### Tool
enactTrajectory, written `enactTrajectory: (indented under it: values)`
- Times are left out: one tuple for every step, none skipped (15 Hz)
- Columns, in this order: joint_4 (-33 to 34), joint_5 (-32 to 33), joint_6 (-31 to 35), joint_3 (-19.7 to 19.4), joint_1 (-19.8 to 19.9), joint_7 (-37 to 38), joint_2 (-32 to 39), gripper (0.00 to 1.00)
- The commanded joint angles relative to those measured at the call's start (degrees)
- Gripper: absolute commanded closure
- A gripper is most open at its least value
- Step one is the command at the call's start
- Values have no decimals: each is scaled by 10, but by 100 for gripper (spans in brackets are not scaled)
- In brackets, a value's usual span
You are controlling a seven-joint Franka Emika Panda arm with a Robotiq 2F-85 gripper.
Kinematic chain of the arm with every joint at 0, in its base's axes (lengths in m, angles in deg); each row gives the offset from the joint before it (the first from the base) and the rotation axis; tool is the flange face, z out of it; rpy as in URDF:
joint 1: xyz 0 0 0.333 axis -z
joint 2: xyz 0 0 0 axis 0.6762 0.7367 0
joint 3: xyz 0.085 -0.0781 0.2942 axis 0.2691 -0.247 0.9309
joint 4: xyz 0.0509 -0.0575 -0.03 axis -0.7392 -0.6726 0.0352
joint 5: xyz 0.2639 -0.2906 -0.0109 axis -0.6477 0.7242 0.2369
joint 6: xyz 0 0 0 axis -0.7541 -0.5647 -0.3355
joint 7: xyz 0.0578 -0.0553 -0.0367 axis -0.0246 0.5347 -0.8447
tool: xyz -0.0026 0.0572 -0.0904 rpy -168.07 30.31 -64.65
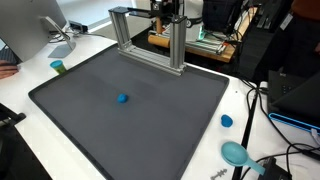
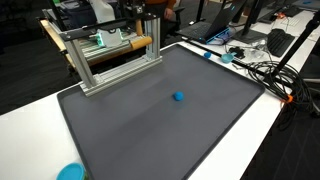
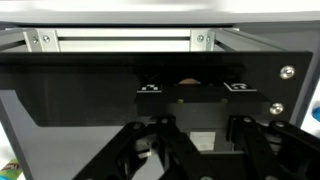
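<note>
My gripper (image 1: 170, 18) hangs over the top of an aluminium frame (image 1: 150, 50) at the back edge of a dark grey mat (image 1: 130, 125). In the exterior view from the opposite side the gripper (image 2: 136, 10) holds a wooden tool (image 2: 128, 44) that hangs by its handle. In the wrist view the gripper (image 3: 197, 165) shows its dark linkages, drawn in, above a black marker panel (image 3: 190, 88); the tips show near the middle, at the panel. The tool's handle is between them. A small blue ball (image 1: 123, 98) (image 2: 178, 97) lies alone mid-mat, far from the gripper.
The mat covers most of a white table (image 1: 245, 100). A teal cup (image 1: 58, 67), a blue lump (image 1: 227, 121) and a teal scoop (image 1: 235, 153) sit on its margins. Cables (image 2: 262, 72) trail along one side. Monitors and lab gear stand behind the frame.
</note>
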Motion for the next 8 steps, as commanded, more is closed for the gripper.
enactTrajectory:
  values:
    - [80, 1, 13, 16, -3, 19, 61, 78]
    - [111, -1, 18, 21, -4, 28, 90, 78]
    - [143, 2, 24, 28, 0, 43, 120, 78]
    - [172, 7, 25, 34, 3, 57, 146, 78]
    - [201, 10, 25, 39, 5, 71, 171, 78]
    - [234, 13, 25, 42, 9, 91, 201, 78]
    - [263, 11, 20, 40, 11, 107, 227, 78]
    - [294, 7, 8, 36, 12, 118, 253, 78]
